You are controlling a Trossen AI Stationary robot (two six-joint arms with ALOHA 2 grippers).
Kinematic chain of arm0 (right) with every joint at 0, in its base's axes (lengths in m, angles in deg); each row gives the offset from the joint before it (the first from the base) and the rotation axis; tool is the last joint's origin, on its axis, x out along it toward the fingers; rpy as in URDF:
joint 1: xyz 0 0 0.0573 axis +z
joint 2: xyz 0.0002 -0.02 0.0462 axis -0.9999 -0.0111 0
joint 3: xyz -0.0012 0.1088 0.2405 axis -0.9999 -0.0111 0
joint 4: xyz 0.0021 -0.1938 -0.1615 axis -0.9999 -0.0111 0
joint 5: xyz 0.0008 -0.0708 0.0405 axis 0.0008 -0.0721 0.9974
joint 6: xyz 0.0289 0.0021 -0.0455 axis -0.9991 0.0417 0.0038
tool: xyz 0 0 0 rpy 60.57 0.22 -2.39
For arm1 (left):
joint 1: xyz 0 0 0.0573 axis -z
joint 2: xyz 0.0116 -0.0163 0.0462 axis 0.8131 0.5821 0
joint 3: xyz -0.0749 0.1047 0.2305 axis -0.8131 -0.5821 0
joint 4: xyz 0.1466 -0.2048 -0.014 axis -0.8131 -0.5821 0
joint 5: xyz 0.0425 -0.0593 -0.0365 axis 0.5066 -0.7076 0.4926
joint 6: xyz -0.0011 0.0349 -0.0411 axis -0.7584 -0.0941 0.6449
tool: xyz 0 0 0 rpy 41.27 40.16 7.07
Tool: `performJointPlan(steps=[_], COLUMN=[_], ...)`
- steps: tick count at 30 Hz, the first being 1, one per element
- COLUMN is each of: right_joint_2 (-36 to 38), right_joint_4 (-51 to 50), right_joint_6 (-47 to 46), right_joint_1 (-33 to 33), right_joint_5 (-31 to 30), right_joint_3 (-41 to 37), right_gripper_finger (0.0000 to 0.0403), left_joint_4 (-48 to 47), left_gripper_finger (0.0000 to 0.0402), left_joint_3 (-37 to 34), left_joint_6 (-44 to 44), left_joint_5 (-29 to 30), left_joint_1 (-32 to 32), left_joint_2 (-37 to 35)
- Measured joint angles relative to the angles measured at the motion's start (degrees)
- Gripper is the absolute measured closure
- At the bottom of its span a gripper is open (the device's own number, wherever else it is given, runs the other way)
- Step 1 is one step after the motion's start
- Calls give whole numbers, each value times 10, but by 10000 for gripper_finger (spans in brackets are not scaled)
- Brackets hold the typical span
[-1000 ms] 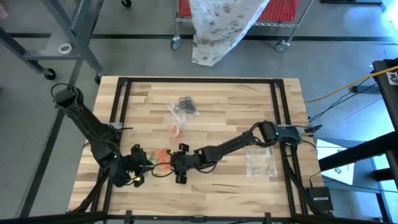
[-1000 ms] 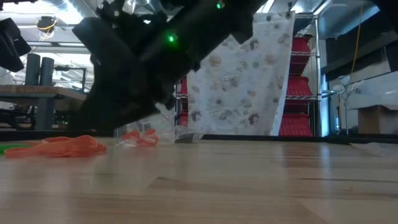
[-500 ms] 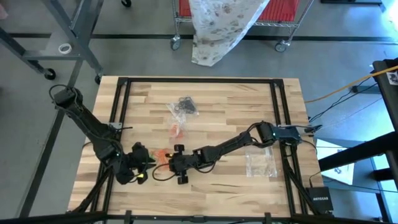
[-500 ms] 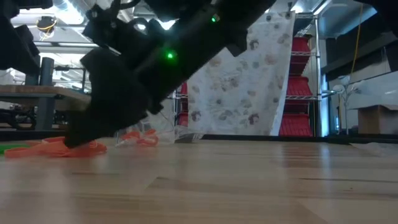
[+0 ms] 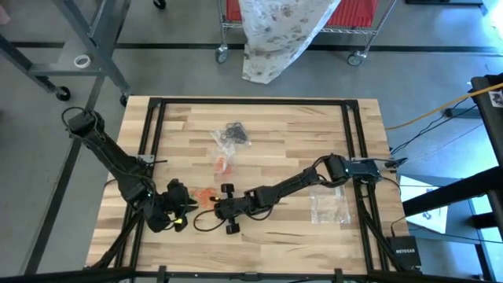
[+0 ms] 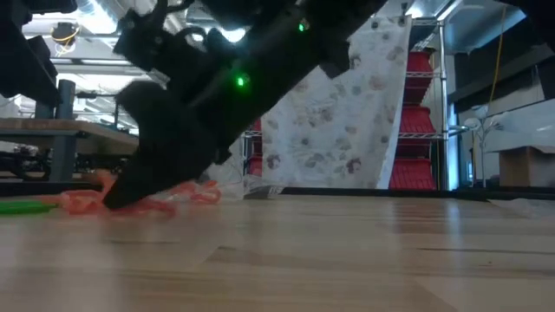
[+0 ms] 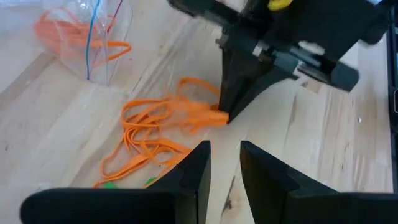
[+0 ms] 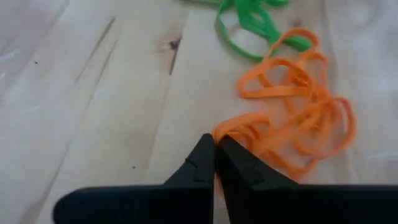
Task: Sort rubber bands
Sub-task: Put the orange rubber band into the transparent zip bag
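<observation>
Wooden table (image 5: 299, 134) with black frame is the landmark. Right arm reaches across it toward the near-left part; the right gripper (image 8: 215, 151) is pinched tight on a strand of the orange rubber bands (image 8: 298, 124), tips down at the table surface. Left gripper (image 7: 224, 163) hovers just beside that same orange pile, fingers slightly parted, nothing between them.

Progress, as a judgement: partway. Black rubber bands (image 5: 233, 132) sit in a clear bag (image 5: 230, 138) toward the table's far middle. A few orange ones lie in a second clear bag (image 7: 93, 37) just nearer than that. A third clear bag (image 5: 328, 203) lies on the table's right side, looks empty. Left to do: the loose orange pile at the near-left, plus green rubber bands (image 8: 252, 22) touching it, not bagged yet.

Writing: small dark box (image 5: 403, 250) off the table's near-right corner carries white lettering, too small to read for sure. Nothing else legible.
</observation>
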Motion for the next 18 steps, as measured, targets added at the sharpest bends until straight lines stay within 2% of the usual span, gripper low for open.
performJointPlan(steps=[12, 18], right_joint_2=[71, 73], right_joint_4=[-132, -216], right_joint_6=[-49, -199], right_joint_1=[-1, -12], right_joint_5=[-13, -28], right_joint_3=[0, 0], right_gripper_finger=[398, 393], left_joint_4=[0, 1], left_gripper_finger=[323, 323], left_joint_3=[0, 0], left_joint_6=[1, 1], left_joint_5=[0, 0], left_joint_1=[0, 0], left_joint_2=[0, 0])
